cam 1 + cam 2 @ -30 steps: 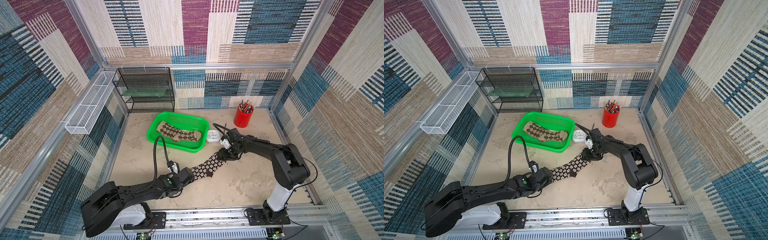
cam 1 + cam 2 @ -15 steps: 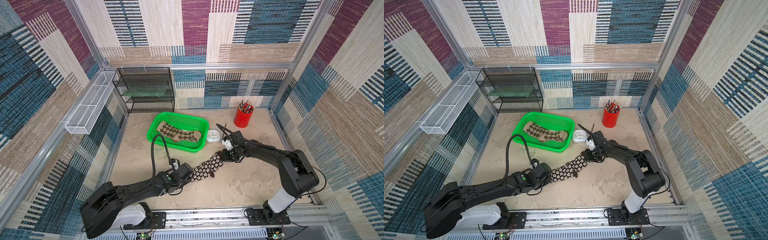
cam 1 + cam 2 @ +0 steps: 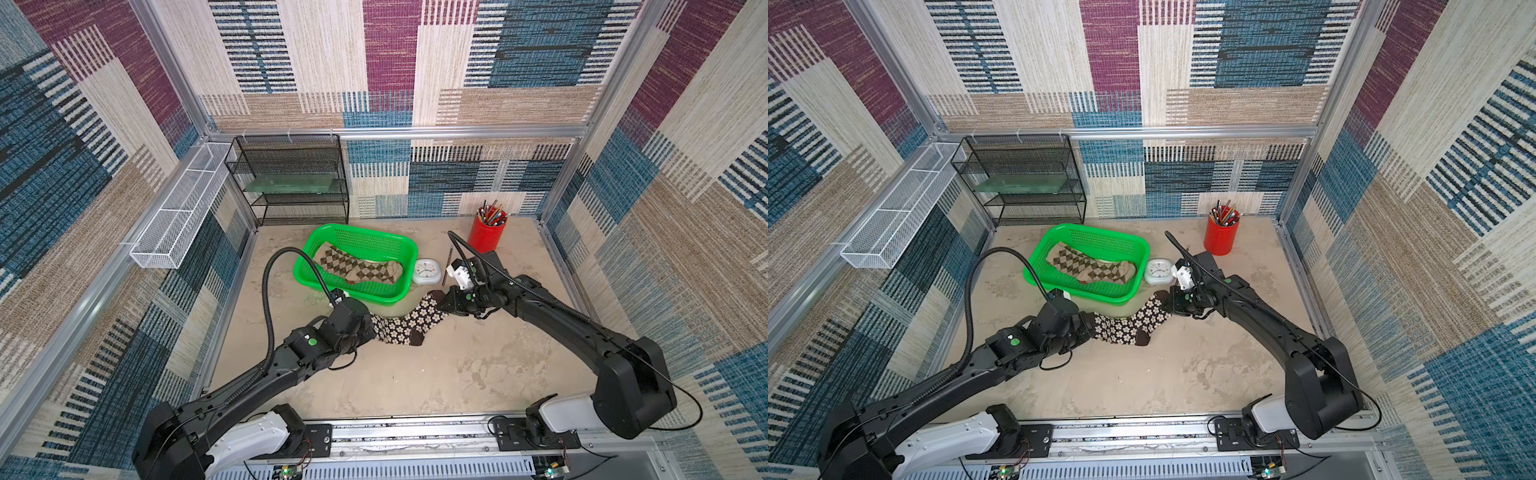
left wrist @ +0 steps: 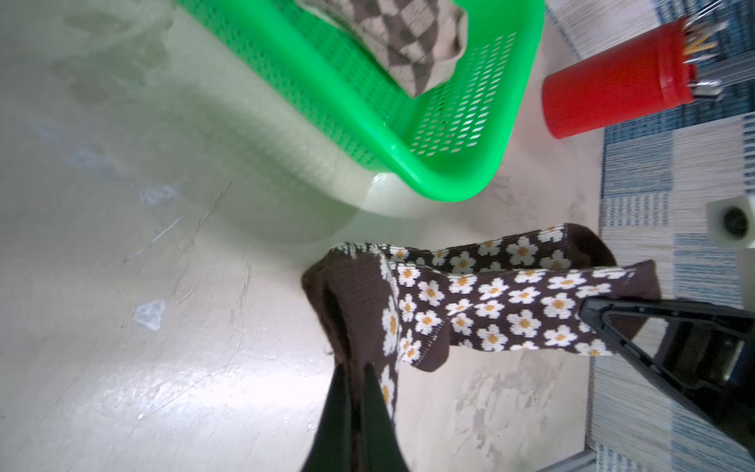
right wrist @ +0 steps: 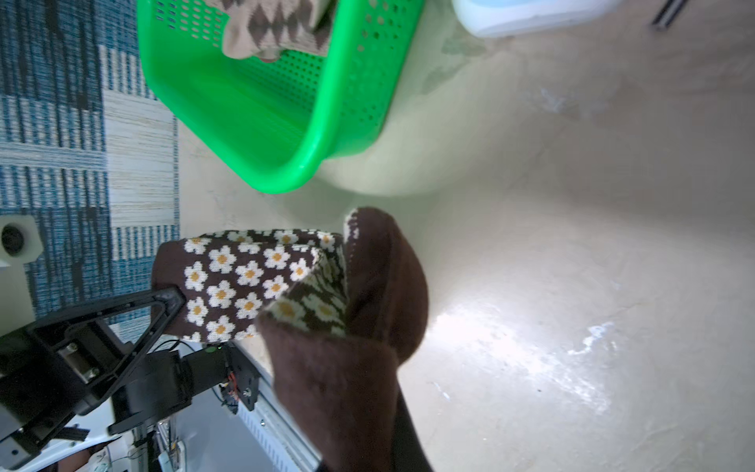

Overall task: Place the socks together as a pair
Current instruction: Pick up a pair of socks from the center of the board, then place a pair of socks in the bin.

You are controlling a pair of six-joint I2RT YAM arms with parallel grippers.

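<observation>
Both grippers have pinched shut since a second ago, when their jaws stood apart at the two ends of the flowered socks; the fabric between them now sags into a bend instead of lying straight.

Nearest me, the left gripper is clamped on the plain brown end, and the left wrist view shows the cloth squeezed between its black fingers. In that view the socks look like two dark brown layers with white flowers, one lying against the other. Their heel droops lowest over the table; I cannot tell whether it touches.

A little farther on, the right gripper grips the other brown end, its jaws closed on the fabric.

Just behind the socks stands the green basket with an argyle sock lying in it. Beside the basket sits a small white clock. Farther back are a red cup of pencils and a black mesh shelf against the rear wall.
</observation>
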